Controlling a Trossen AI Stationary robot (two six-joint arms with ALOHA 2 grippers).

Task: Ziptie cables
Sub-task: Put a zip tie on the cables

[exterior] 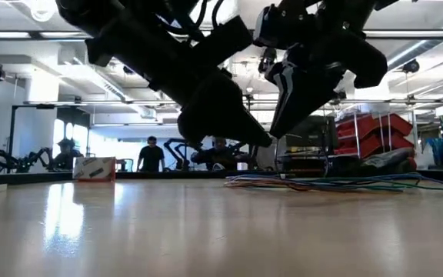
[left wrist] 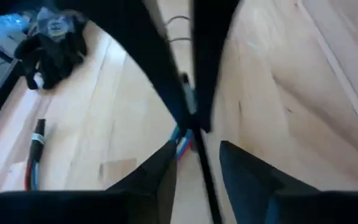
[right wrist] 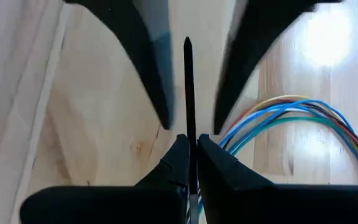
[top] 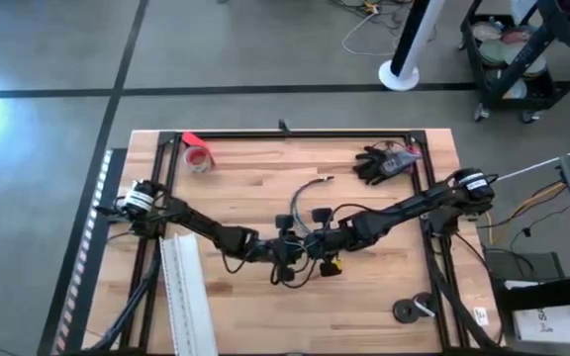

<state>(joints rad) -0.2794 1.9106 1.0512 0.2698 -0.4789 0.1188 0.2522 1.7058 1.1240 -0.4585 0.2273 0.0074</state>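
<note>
Black, thin zip tie [right wrist: 188, 112] is pinched in your right gripper [right wrist: 190, 144] at centre frame, your left gripper [left wrist: 194, 155] stands narrowly open opposite, and the cables [right wrist: 291, 115] lie loose at lower right, so bundling looks barely begun.

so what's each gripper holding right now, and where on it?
The right gripper is shut on a thin black zip tie, pinched partway along, its pointed tip free. The left gripper is open around the zip tie, beside the cables.
</note>
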